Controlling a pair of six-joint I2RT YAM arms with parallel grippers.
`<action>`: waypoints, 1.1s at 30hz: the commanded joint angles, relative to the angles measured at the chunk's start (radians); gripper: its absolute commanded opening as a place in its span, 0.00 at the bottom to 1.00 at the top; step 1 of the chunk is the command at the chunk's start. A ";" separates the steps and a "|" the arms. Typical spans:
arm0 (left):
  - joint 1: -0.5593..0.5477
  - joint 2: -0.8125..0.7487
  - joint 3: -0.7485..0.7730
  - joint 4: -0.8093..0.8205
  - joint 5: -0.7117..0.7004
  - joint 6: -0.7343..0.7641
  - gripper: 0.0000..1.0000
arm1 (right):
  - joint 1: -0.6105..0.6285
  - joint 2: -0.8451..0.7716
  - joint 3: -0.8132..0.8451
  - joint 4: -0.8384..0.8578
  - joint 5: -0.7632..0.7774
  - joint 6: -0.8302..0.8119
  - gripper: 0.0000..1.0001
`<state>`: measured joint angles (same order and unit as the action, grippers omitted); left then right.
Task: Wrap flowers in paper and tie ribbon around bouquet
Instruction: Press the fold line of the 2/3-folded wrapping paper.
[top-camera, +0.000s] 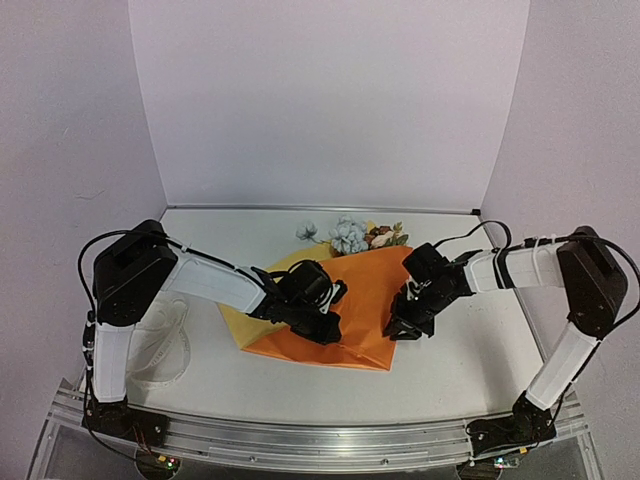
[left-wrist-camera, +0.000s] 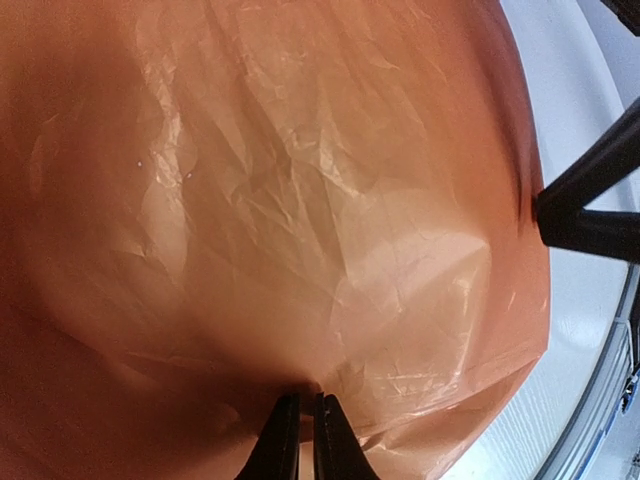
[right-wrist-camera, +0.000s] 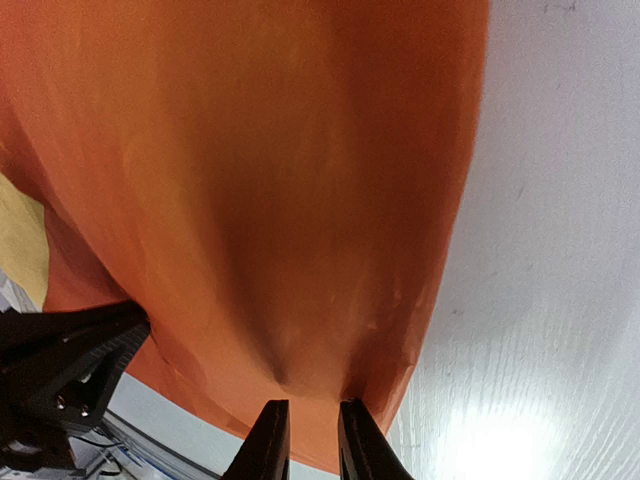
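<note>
The orange paper (top-camera: 365, 290) lies folded over the flowers (top-camera: 350, 236), whose pale blue, white and brown blooms stick out at its far end. A pale yellow backing sheet (top-camera: 232, 316) peeks out on the left. My left gripper (top-camera: 328, 312) sits on the fold's left part, its jaws nearly together and pinching a crinkled pucker of paper (left-wrist-camera: 300, 200). On the right edge of the fold, my right gripper (top-camera: 402, 325) holds a tented fold of paper (right-wrist-camera: 280, 180) between its narrowly spaced jaws. The white ribbon (top-camera: 172, 352) lies looped under my left arm. The stems are hidden.
White table (top-camera: 470, 340) with a metal rail (top-camera: 300, 440) along its near edge and pale walls on three sides. In the left wrist view the right gripper's dark fingers (left-wrist-camera: 590, 205) stand just past the paper's right edge. The left gripper body (right-wrist-camera: 70, 360) shows in the right wrist view.
</note>
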<state>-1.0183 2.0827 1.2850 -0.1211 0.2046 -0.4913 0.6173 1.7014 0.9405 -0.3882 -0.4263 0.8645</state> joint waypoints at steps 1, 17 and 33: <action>0.000 0.035 -0.008 -0.039 -0.028 0.004 0.05 | -0.068 0.065 0.006 0.094 -0.050 0.066 0.18; 0.004 0.044 0.001 -0.069 -0.031 0.021 0.04 | -0.204 0.211 0.146 0.175 -0.027 0.202 0.18; 0.012 0.041 -0.001 -0.081 -0.029 0.025 0.04 | -0.364 0.402 0.418 0.173 -0.034 0.205 0.19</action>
<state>-1.0126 2.0846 1.2858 -0.1245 0.1989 -0.4862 0.2898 2.0518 1.2690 -0.2184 -0.4904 1.0679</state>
